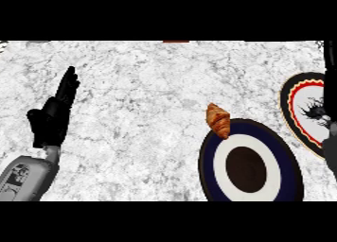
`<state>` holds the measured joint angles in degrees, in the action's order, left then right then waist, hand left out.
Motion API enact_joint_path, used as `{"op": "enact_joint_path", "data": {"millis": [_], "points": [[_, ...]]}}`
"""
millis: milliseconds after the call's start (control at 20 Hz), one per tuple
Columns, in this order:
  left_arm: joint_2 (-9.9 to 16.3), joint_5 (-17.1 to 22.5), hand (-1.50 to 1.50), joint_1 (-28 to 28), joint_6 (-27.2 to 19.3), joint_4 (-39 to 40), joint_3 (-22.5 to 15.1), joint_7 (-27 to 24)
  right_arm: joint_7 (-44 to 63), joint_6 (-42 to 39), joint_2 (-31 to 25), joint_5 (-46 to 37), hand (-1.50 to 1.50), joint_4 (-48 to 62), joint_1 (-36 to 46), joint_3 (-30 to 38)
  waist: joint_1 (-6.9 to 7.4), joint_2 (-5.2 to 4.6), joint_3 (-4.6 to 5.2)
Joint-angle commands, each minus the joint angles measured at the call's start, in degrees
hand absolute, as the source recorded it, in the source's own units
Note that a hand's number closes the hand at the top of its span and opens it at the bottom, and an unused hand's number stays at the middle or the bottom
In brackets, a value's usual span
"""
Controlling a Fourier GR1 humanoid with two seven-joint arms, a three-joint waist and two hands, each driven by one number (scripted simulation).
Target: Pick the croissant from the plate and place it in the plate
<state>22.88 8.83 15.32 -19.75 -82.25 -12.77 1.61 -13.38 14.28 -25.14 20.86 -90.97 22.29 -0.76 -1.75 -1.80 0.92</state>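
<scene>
My right hand (333,90) is over the cream plate (297,108), fingers hidden so I cannot tell; my left hand (54,113) rests open, empty; the croissant (218,121) sits on the blue plate's (287,160) edge, not yet picked up, so next I move my right hand to it.

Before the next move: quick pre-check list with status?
1. Croissant located: ok, it lies across the upper-left rim of the dark blue plate, part on the counter.
2. Croissant free of any hand: ok, nothing touches it.
3. Second plate in view: ok, a plate with a red and cream rim shows at the right edge, partly hidden.
4. Left hand: ok, open, fingers up, resting at the left, far from the croissant.
5. Right hand: cannot tell, only a dark shape along the right edge over the second plate.
6. Path to the croissant: ok, bare counter around it.
</scene>
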Motion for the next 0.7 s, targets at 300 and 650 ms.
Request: {"op": "enact_joint_path", "data": {"millis": [300,650], "points": [[-2.20,1.41,0.00,0.68,3.54,1.73,-3.14,2.63,12.91,-23.08,-16.31,-16.33,1.50,8.18,7.20,-23.99,12.00,-1.03,1.75],[-1.64,5.35,0.00,-1.04,6.68,3.00,-1.04,5.76,16.73,-40.44,-11.17,-9.54,-1.50,32.88,14.59,-25.48,6.87,0.37,-0.98]]}}
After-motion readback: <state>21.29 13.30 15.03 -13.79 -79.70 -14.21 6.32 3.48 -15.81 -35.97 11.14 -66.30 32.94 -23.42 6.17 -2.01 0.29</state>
